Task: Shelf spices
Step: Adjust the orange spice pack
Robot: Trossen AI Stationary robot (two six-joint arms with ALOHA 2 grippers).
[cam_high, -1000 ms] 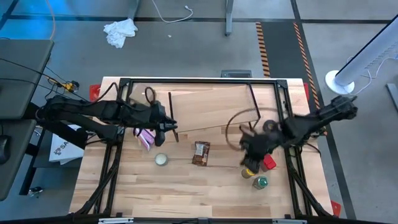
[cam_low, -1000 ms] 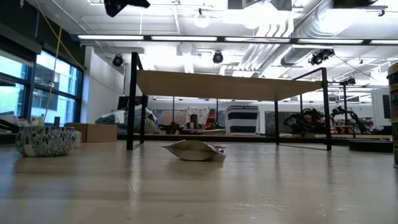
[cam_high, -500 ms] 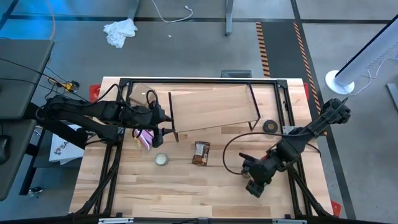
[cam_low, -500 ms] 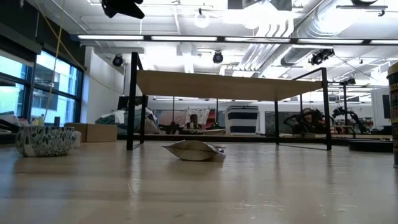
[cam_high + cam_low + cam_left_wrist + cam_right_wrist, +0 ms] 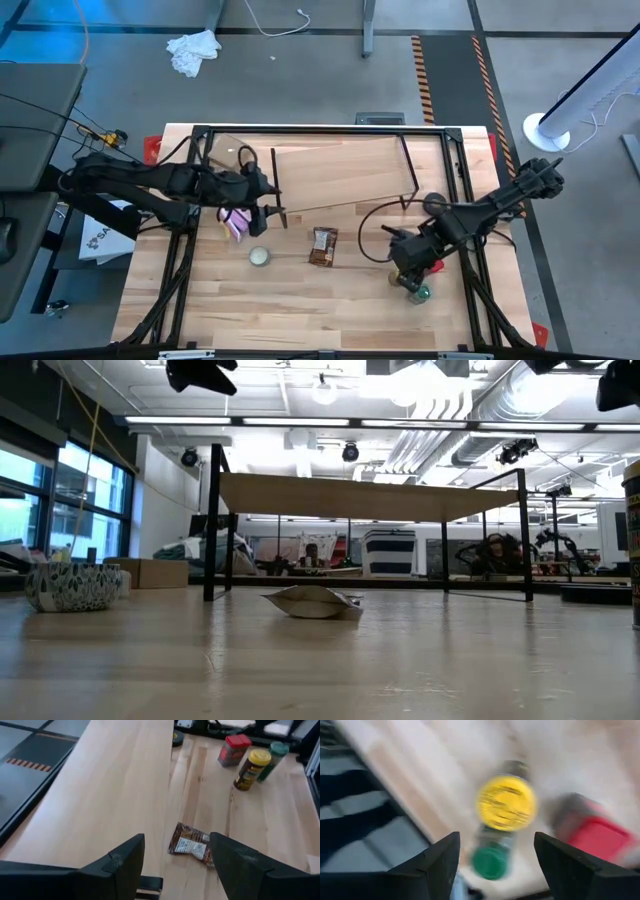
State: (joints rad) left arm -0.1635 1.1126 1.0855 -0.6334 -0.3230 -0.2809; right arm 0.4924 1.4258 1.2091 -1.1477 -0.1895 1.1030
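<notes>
High view: left gripper (image 5: 268,205) hangs at the shelf (image 5: 340,175) edge, left of centre; brown packet (image 5: 322,246) lies mid-frame. Wrist views: both grippers' fingers spread, empty; right gripper (image 5: 495,865) hangs above yellow-lidded jar (image 5: 506,803), green-lidded jar (image 5: 490,861), red container (image 5: 595,832). No label readable.

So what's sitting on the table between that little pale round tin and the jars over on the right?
The flat brown packet lies between the pale tin and the jars, clearest in the high view.
</notes>
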